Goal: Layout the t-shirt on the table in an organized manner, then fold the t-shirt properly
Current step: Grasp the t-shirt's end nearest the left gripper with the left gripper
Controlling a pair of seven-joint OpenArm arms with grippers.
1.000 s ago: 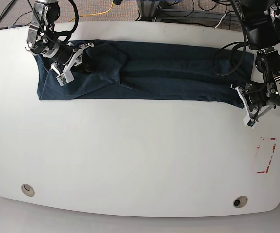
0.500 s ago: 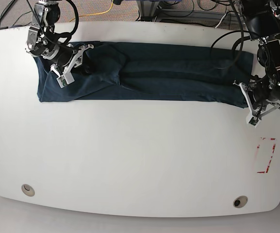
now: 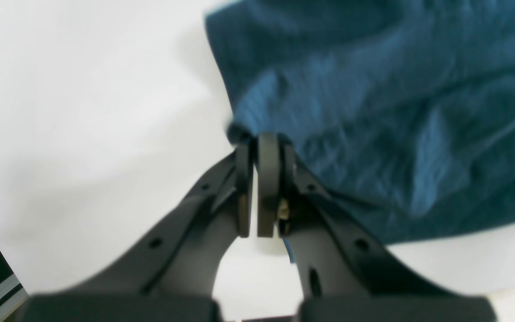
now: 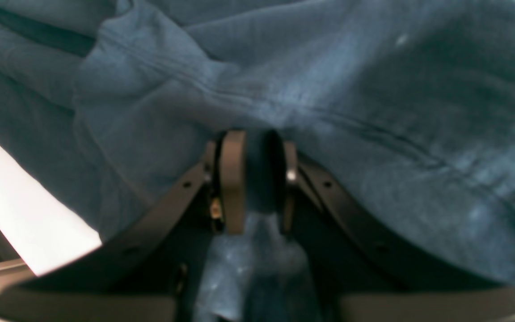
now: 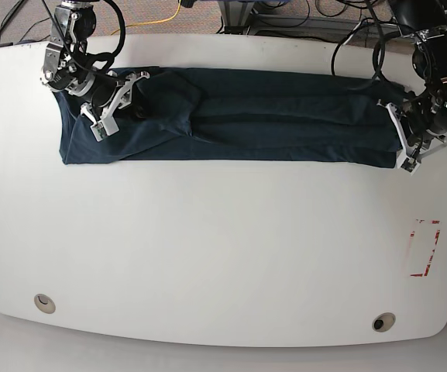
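I see the t-shirt [image 5: 231,116] lying as a long, narrow folded band across the far side of the table [image 5: 223,248]. My left hand [image 3: 259,147] has its pads pressed together on the shirt's corner at the edge of the cloth. My right hand [image 4: 253,147] is clamped on a bunched fold of the shirt near its other end.

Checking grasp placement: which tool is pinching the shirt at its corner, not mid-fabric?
The left tool, clamped on the t-shirt corner beside bare table. The right tool is surrounded by cloth.
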